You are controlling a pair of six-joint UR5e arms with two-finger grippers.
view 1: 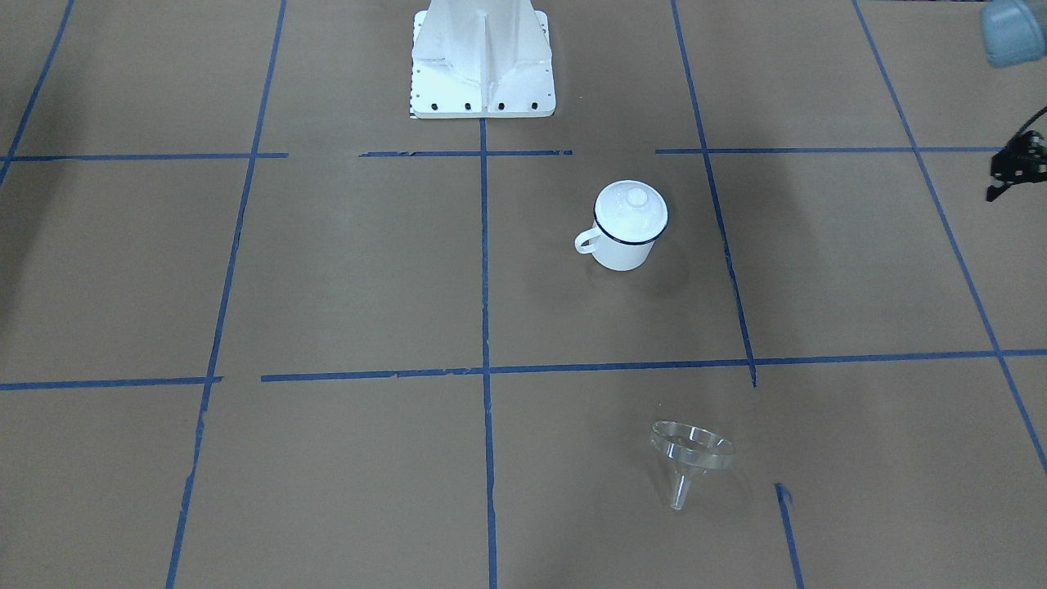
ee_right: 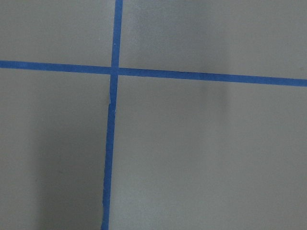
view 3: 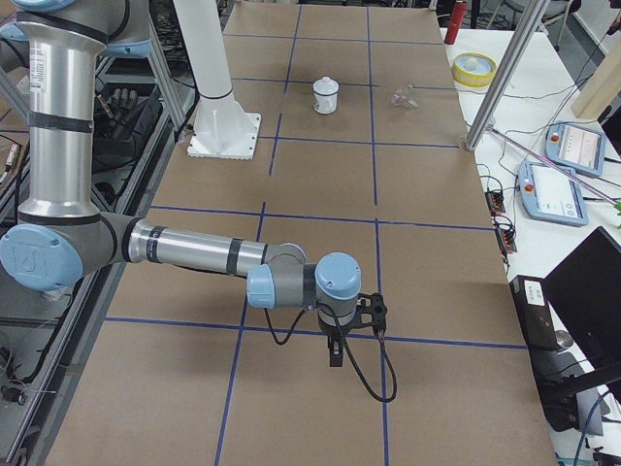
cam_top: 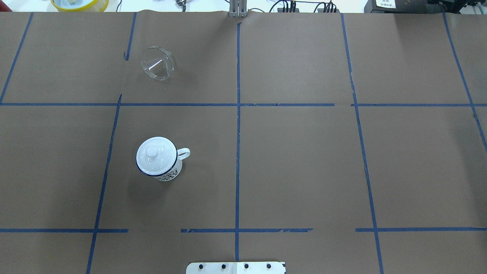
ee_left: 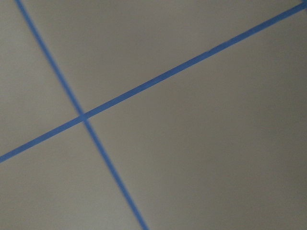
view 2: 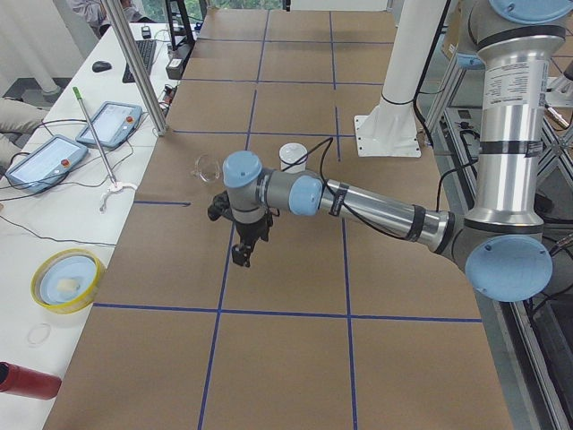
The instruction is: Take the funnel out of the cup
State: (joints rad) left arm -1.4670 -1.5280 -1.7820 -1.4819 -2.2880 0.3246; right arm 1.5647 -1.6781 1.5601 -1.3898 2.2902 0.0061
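The clear funnel (view 1: 691, 446) lies on its side on the brown table, spout toward the operators' side, well apart from the cup; it also shows in the overhead view (cam_top: 156, 62). The white cup (view 1: 622, 249) with a dark-blue rim stands upright (cam_top: 167, 175), and a white knobbed lid (cam_top: 155, 154) covers it. My left gripper (view 2: 242, 255) hangs above the table near its left end, away from both; only a part shows at the front view's edge (view 1: 1014, 168), and it is open. My right gripper (view 3: 335, 359) hangs over the table's right end; it is open.
The robot's white base (view 1: 483, 74) stands behind the cup. A yellow-rimmed bowl (view 2: 64, 279), a red bottle (view 2: 27, 381) and two tablets (view 2: 45, 161) lie on the white side table beyond the edge opposite the base. A metal pole (view 2: 134, 63) stands there.
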